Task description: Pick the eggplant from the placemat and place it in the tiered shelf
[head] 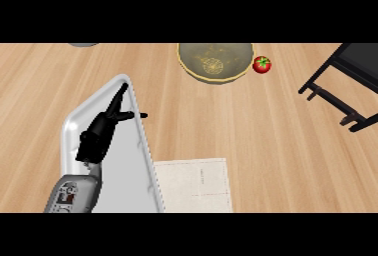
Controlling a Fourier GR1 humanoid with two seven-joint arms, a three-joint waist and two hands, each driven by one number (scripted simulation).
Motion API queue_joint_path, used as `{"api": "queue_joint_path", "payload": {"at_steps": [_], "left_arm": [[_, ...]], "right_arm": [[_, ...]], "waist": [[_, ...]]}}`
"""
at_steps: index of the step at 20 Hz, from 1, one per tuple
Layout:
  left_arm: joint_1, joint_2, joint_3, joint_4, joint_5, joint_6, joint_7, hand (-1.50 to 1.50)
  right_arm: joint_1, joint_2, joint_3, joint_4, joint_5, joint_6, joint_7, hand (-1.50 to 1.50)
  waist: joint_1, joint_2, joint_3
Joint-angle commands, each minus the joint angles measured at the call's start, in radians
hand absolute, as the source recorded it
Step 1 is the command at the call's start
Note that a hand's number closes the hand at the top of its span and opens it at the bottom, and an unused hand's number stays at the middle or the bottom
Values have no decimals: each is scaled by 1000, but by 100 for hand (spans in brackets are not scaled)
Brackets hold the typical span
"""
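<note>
The pale cloth placemat point(196, 184) lies at the lower middle of the wooden counter, and I see no eggplant on it or anywhere else in the head view. The black tiered shelf point(348, 75) stands at the upper right, partly cut off by the edge. My left hand point(102, 131) is open, with straight fingers pointing up and away and the thumb stuck out to the right. It hovers over a grey tray point(127, 172) and holds nothing. My right hand does not show.
A grey bowl point(214, 61) with a gold rim sits at the top centre with a red tomato point(261, 64) just to its right. The grey tray fills the lower left, touching the placemat's left side. A grey object point(83, 44) peeks in at the top left.
</note>
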Motion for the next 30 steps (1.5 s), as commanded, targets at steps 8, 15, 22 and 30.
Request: {"api": "queue_joint_path", "payload": {"at_steps": [8,15,22,30], "left_arm": [[18,-20,-12,-22,5,2,30,0],[29,4,16,-11,33,-28,13,0],[43,-39,-19,-7,5,5,-12,0],[-8,-26,8,-3,12,5,33,0]], "right_arm": [[-88,6,41,190,166,-240,59,-150],[-131,-35,-47,291,80,-58,63,-150],[-167,-43,-56,314,75,70,81,-150],[-307,-169,-228,429,-85,139,313,-150]], "waist": [[21,19,4],[26,22,5],[15,19,4],[21,23,5]]}}
